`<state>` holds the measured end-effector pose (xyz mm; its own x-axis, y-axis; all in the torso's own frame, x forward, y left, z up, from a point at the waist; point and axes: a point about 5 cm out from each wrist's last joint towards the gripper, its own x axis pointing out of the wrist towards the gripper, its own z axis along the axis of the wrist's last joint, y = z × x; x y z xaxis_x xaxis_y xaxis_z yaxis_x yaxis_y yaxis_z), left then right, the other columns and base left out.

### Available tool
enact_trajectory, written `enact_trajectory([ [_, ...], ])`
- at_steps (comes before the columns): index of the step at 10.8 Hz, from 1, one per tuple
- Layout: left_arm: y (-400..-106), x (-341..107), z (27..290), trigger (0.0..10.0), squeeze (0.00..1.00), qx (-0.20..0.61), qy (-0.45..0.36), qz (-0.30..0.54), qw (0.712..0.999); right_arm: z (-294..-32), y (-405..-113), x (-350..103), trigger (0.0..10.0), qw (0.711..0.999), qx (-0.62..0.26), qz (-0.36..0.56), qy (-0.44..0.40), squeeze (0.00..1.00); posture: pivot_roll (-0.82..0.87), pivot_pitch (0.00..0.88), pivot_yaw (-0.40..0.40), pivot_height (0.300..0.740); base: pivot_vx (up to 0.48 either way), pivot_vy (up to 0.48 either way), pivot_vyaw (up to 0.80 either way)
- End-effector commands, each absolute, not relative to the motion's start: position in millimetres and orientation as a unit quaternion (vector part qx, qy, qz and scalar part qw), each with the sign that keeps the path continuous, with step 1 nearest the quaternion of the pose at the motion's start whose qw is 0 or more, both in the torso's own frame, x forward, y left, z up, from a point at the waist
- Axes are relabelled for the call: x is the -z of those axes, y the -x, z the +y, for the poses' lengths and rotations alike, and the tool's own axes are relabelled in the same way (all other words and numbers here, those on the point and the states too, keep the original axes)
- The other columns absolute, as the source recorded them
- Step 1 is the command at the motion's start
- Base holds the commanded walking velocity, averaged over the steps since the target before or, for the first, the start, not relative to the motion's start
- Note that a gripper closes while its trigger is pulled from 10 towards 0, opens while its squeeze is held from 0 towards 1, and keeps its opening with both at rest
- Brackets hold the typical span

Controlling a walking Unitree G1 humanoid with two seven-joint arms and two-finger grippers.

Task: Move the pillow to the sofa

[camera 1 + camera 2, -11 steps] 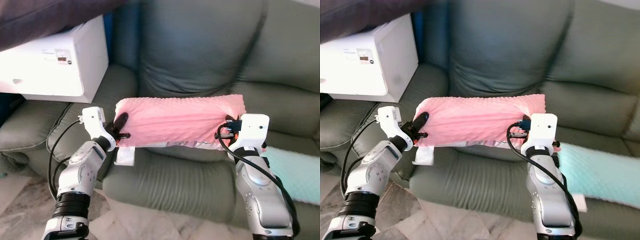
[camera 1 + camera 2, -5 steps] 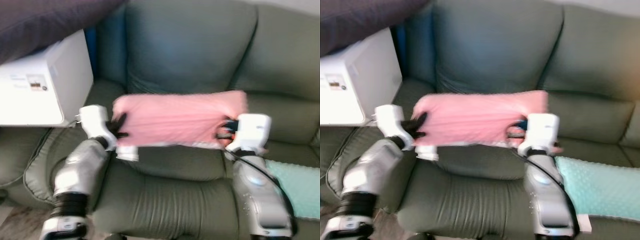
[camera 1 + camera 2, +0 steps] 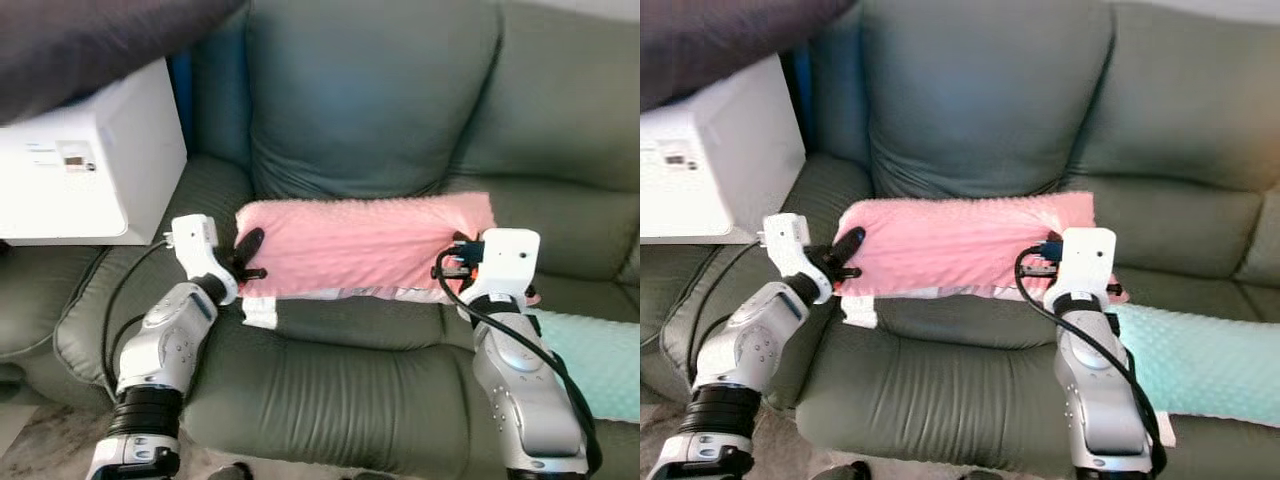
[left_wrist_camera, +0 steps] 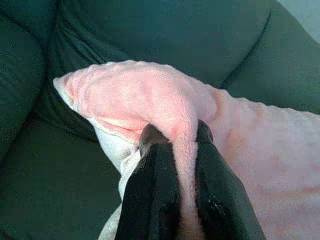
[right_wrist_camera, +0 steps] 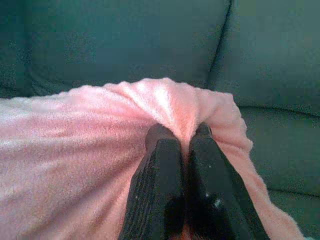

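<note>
A long pink pillow with a white underside hangs level above the seat cushion of the grey-green sofa. My left gripper is shut on the pillow's left end, and the left wrist view has the pink fabric pinched between its two black fingers. My right gripper is shut on the right end, where the right wrist view has a pink fold squeezed between its fingers. The pillow sits in front of the sofa's backrest.
A white appliance box rests on the sofa's left armrest, under a dark purple cloth. A mint-green pillow lies on the seat to the right. The seat cushion below the pink pillow is bare.
The view has shifted closer to the sofa, so less of the floor is in sight. Both grippers still hold the pink pillow by its ends, now farther over the seat.
</note>
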<state>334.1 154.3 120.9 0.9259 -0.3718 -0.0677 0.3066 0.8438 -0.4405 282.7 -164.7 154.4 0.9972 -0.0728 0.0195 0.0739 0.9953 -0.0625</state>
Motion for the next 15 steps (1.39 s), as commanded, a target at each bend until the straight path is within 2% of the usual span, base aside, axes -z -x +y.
enact_trajectory([
  [1, -335, -124, 156, 10.0, 0.00, 0.178, 0.210, 0.073, 0.959, -168, -282, -160, 10.0, 0.998, 0.049, -0.019, 0.038, 0.00, -0.14, 0.132, -0.060, 0.740, 0.000, 0.000, 0.00],
  [5, -327, -106, 156, 10.0, 0.00, 0.181, 0.193, 0.111, 0.958, -169, -281, -153, 10.0, 0.998, 0.057, -0.002, 0.031, 0.00, -0.13, 0.144, -0.057, 0.740, 0.000, 0.000, 0.00],
  [8, -319, -82, 163, 10.0, 0.00, 0.167, 0.142, 0.128, 0.967, -171, -281, -133, 10.0, 0.997, 0.066, 0.037, -0.008, 0.00, -0.13, 0.158, -0.052, 0.740, 0.000, 0.000, 0.00],
  [10, -318, -65, 173, 10.0, 0.00, 0.146, 0.090, 0.138, 0.975, -173, -284, -107, 10.0, 0.990, 0.078, 0.098, -0.062, 0.00, -0.12, 0.184, -0.049, 0.740, 0.000, 0.000, 0.00],
  [15, -312, -42, 173, 10.0, 0.00, 0.125, 0.055, 0.143, 0.980, -168, -281, -87, 10.0, 0.989, 0.067, 0.123, -0.055, 0.00, -0.12, 0.270, -0.039, 0.740, 0.000, 0.000, 0.00],
])
